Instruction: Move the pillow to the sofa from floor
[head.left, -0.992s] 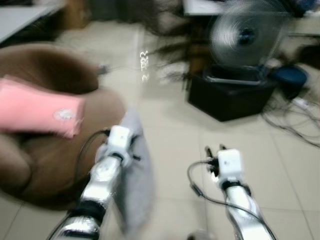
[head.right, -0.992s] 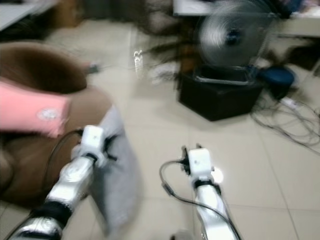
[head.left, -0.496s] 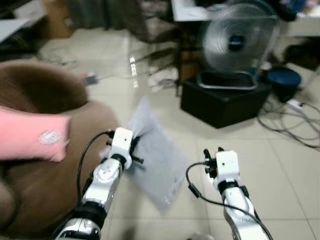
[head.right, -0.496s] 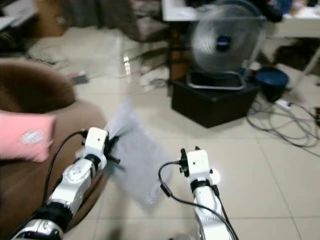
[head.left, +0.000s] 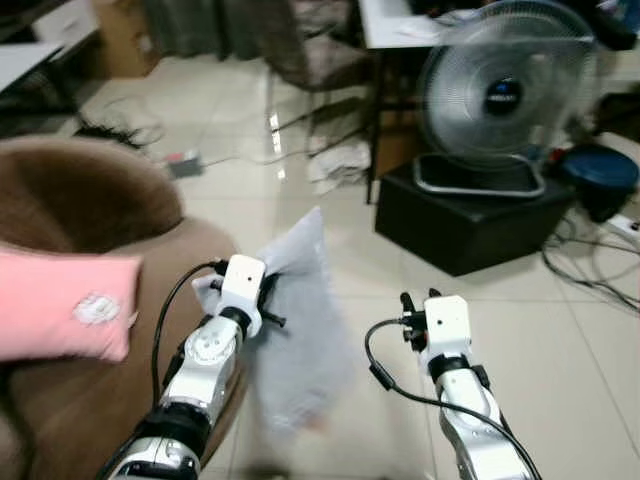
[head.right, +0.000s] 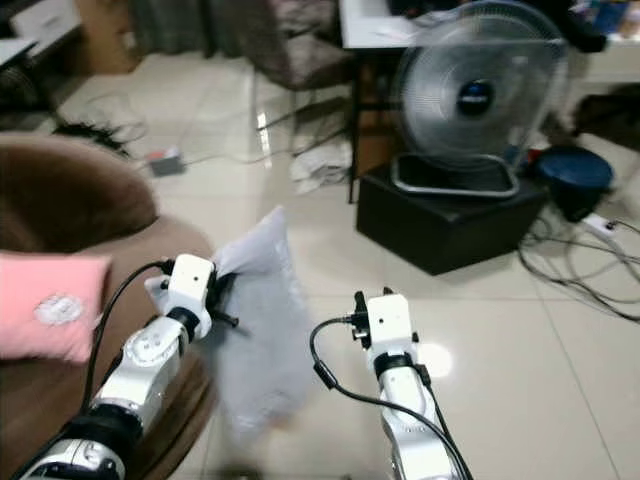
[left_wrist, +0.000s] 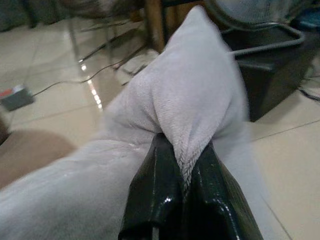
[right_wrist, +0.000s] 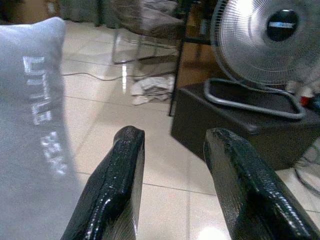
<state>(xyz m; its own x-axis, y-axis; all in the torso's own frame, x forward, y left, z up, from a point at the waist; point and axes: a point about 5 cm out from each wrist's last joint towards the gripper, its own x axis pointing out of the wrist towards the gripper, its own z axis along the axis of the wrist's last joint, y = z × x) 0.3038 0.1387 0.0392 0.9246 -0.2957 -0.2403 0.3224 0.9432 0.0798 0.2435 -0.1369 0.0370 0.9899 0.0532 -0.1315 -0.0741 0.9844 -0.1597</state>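
One broad brown sofa (head.left: 90, 210), soft and rounded, filled the left side, with a pink cushion (head.left: 60, 305) lying on it. Just right of its edge hung the grey pillow (head.left: 295, 330) — limp woven cloth, clear of the floor, not yet over the seat. The left gripper (left_wrist: 182, 192) was clamped on a pinched corner fold. The right gripper (right_wrist: 172, 185) hung empty, its glossy black fingers apart — probably waiting as support.
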